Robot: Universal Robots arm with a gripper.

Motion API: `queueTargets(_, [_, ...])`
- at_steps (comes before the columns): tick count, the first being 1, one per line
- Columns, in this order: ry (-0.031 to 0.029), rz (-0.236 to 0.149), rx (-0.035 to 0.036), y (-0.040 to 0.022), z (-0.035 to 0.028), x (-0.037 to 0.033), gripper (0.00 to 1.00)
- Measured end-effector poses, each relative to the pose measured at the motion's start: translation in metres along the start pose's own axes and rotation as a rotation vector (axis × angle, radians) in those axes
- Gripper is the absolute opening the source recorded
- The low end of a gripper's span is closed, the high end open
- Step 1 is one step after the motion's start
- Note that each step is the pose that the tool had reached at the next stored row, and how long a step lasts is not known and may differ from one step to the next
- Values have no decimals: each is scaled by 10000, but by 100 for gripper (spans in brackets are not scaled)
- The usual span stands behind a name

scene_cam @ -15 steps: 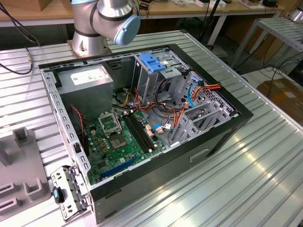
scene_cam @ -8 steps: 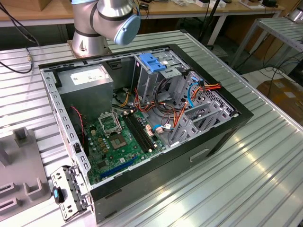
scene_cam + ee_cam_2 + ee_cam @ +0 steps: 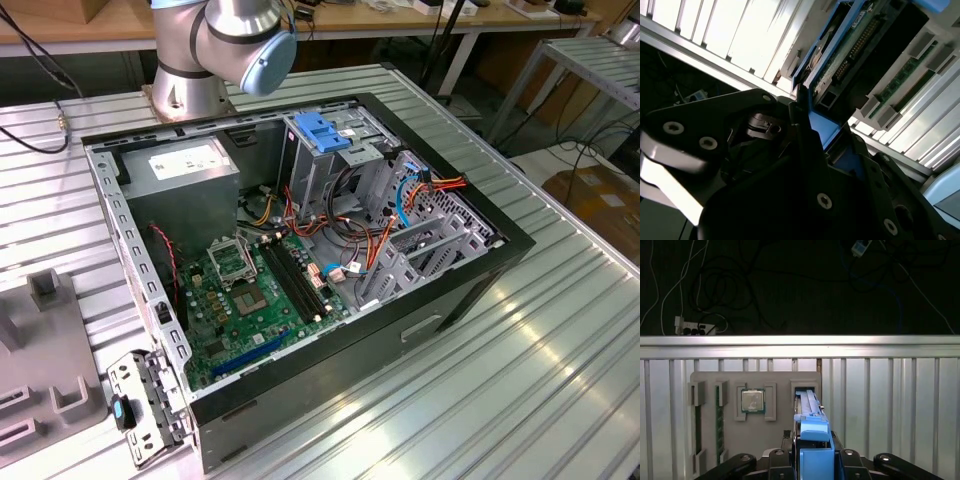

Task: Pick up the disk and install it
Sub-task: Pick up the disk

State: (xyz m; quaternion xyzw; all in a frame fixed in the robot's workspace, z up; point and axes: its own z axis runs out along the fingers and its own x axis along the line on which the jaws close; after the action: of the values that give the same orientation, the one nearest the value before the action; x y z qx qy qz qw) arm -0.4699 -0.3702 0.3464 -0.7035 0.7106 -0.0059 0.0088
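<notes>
The disk point(image 3: 807, 401) stands on edge at a slot of the grey tray point(image 3: 775, 432), beside the processor chip point(image 3: 753, 401); I see my gripper point(image 3: 814, 452) clamped on its blue end tab point(image 3: 815, 432). In the exterior view the open computer case point(image 3: 300, 250) sits on the slatted table point(image 3: 560, 330).

A: What colours has the flat black rectangular disk with bright blue plastic rails point(image 3: 850, 50)?
B: Blue on the edges, and a green circuit board on its black body. The matte black metal tool point(image 3: 814, 445) is black all over.
A: And around them?
B: The ribbed aluminium counter point(image 3: 560, 340) is silver with long parallel stripes. The flat grey plastic tray point(image 3: 730, 450) is plain grey.
</notes>
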Motion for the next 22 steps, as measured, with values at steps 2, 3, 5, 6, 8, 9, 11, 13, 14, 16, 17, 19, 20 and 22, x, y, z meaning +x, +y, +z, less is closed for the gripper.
queueTargets(2, [0, 0, -1, -1, -38, 0, 37])
queueTargets(3, [1, 0, 0, -1, -49, 0, 37])
queueTargets(5, [0, 0, 0, -2, -68, 0, 37])
queueTargets(6, [0, 0, 0, -2, -78, 0, 37])
queueTargets(8, [0, 0, 1, -2, -95, -1, 37])
queueTargets(9, [0, 0, 1, -2, -104, -1, 37])
queueTargets(11, [-1, 0, 1, -3, -127, -1, 37])
queueTargets(13, [0, 0, 0, -4, -148, -1, 37])
queueTargets(14, [1, 0, -1, -4, -158, -1, 37])
queueTargets(16, [0, 0, 0, -5, -184, -1, 37])
queueTargets(17, [0, 0, 0, -5, -197, -1, 37])
queueTargets(19, [0, 0, 0, -6, -225, -1, 37])
queueTargets(20, [0, 0, 0, -6, -244, -1, 37])
queueTargets(22, [-1, 0, 1, -7, -264, -1, 37])
